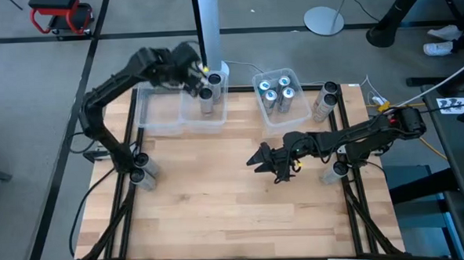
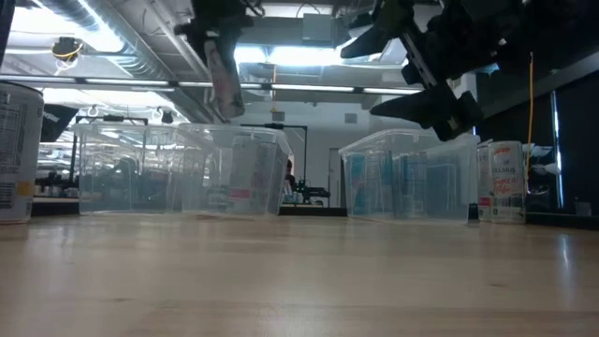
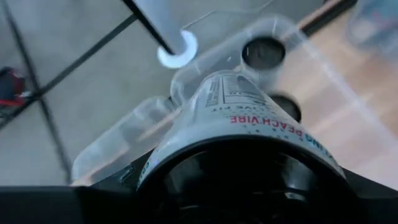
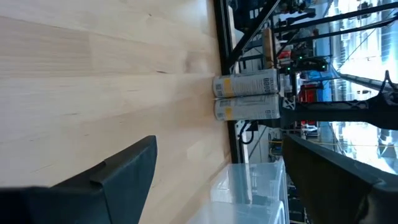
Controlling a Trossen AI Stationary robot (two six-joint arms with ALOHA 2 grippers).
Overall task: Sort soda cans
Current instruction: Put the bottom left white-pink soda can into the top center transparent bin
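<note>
My left gripper (image 1: pixel 192 75) is shut on a white soda can (image 2: pixel 226 84) and hangs high over the right part of the left clear bin (image 1: pixel 157 117). Two cans (image 1: pixel 209 96) stand upright in that bin; the left wrist view shows their dark tops (image 3: pixel 264 53). The right clear bin (image 1: pixel 293 119) holds several silver cans (image 1: pixel 277 95). My right gripper (image 1: pixel 265 161) is open above the middle of the table, with nothing between its fingers (image 4: pixel 124 171). My left gripper holds the white can by the end nearest the wrist (image 3: pixel 186 146); the can's own body hides the fingers' pads. The can reaches out ahead along the fingers, slanting down. It is lifted clear above the left bin, tilted.
Two cans stand on the table just right of the right bin and another (image 1: pixel 336 171) by the right arm's base. Two cans (image 1: pixel 144 171) stand at the table's left edge, also seen in the right wrist view (image 4: pixel 249 96). Bare wood lies toward the near edge.
</note>
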